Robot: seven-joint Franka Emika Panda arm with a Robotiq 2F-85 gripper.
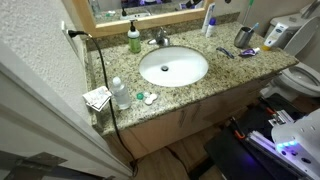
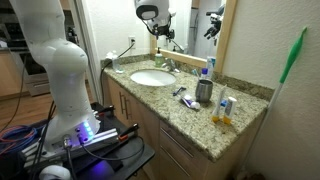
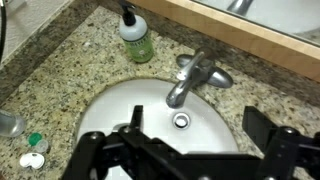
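My gripper (image 3: 192,128) nearest lens, fingers released wide, holding nothing, hovering over white sink basin (image 3: 115,105); faucet (image 3: 188,82) just ahead, green soap bottle (image 3: 136,42) beyond.

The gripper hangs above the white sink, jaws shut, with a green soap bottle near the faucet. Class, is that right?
Not quite: the jaws are open, not shut. The wrist view shows the gripper spread wide above the white sink, with the green soap bottle near the faucet.
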